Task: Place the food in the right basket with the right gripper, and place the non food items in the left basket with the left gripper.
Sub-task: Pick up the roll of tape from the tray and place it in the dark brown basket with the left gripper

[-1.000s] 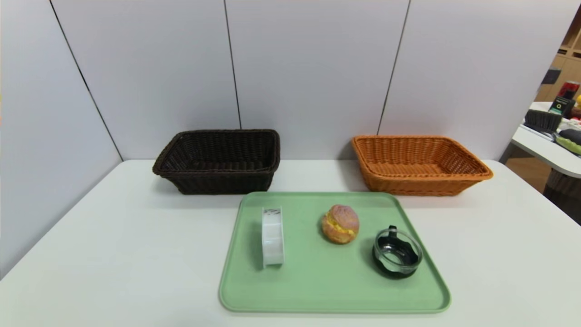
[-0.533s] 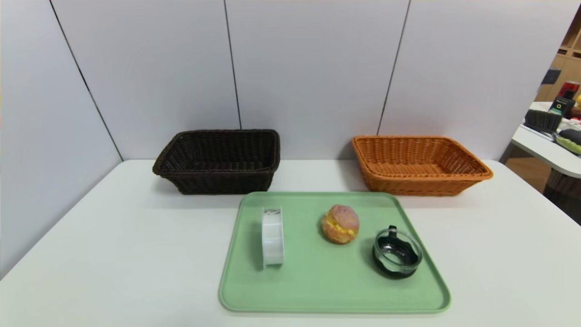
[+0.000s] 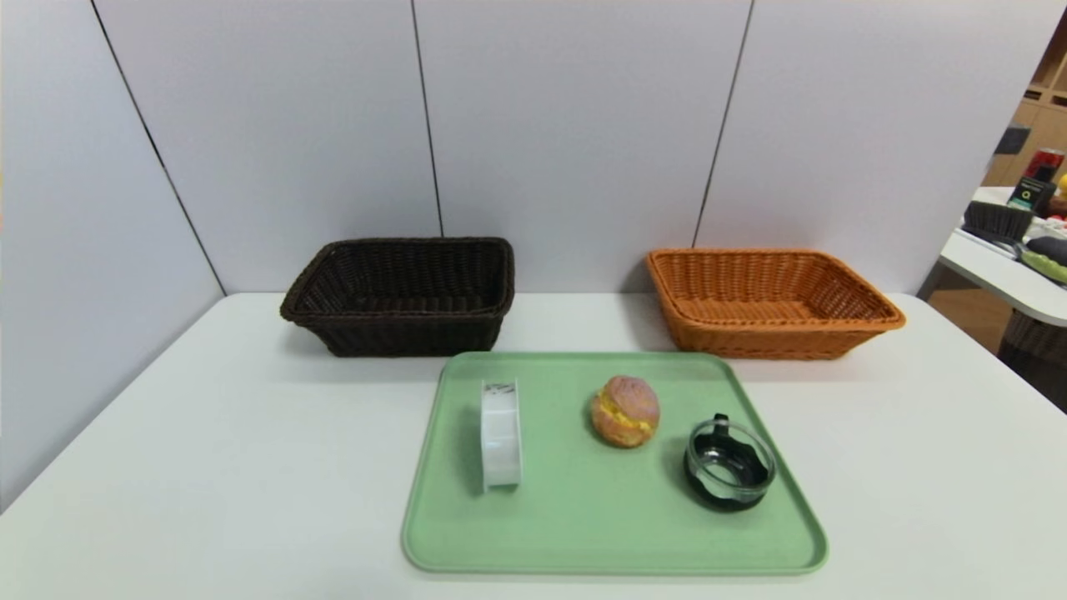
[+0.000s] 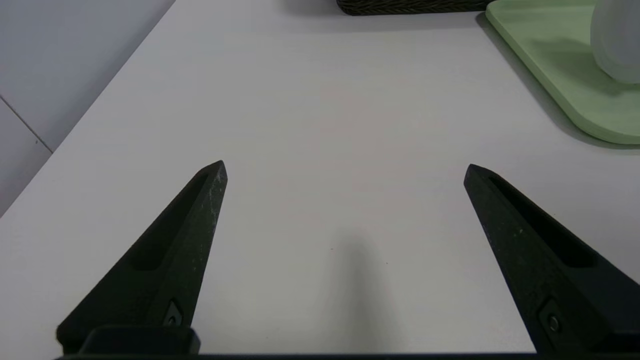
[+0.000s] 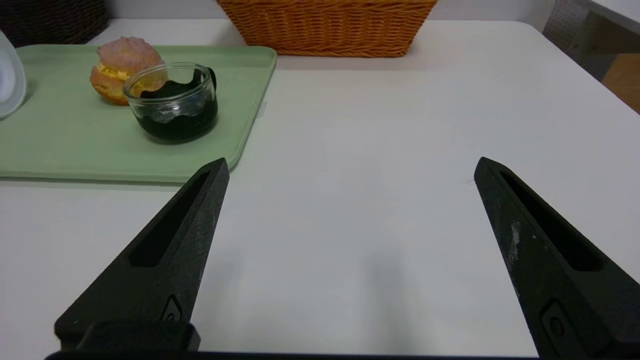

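Note:
On the green tray (image 3: pixel 583 533) stand a white plastic roll (image 3: pixel 501 433) on its edge, a pinkish-brown bun (image 3: pixel 625 411) with yellow filling, and a black-rimmed glass dish (image 3: pixel 729 472). Behind the tray sit the dark brown basket (image 3: pixel 400 296) on the left and the orange basket (image 3: pixel 767 302) on the right, both with nothing in them. Neither arm shows in the head view. My left gripper (image 4: pixel 345 167) is open over bare table beside the tray (image 4: pixel 560 85). My right gripper (image 5: pixel 350 165) is open over bare table; the dish (image 5: pixel 172 100) and bun (image 5: pixel 120 65) lie off to one side.
The white table (image 3: pixel 208 467) is walled by grey panels at the back and left. Another table with clutter (image 3: pixel 1017 250) stands at the far right, beyond the table's right edge. The orange basket (image 5: pixel 325 25) shows ahead of the right gripper.

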`<act>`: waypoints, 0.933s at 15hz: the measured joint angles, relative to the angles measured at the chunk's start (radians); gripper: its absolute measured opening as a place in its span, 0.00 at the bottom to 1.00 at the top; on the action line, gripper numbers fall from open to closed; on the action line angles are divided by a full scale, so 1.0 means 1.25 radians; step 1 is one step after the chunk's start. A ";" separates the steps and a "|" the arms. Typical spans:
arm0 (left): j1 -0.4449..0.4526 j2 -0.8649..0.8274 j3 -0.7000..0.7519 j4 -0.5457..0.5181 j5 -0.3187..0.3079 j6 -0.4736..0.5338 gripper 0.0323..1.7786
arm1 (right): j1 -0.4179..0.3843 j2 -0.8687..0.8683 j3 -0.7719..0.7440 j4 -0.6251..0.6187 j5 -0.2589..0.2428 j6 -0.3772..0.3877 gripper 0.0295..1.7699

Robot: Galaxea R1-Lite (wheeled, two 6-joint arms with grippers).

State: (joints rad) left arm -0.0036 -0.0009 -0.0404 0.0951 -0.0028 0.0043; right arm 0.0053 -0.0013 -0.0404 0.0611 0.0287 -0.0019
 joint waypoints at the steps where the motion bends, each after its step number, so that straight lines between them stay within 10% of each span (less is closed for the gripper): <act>1: 0.000 0.000 -0.003 0.002 -0.002 0.001 0.95 | 0.000 0.000 -0.016 0.005 0.011 0.004 0.96; 6: 0.000 0.049 -0.072 0.021 -0.042 -0.001 0.95 | 0.000 0.020 -0.158 0.171 0.082 0.013 0.96; 14: -0.001 0.433 -0.296 0.035 -0.134 -0.001 0.95 | 0.025 0.314 -0.294 0.177 0.107 0.015 0.96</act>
State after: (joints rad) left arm -0.0047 0.5402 -0.4109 0.1394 -0.1698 0.0036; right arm 0.0364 0.3915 -0.4074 0.2819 0.1619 0.0164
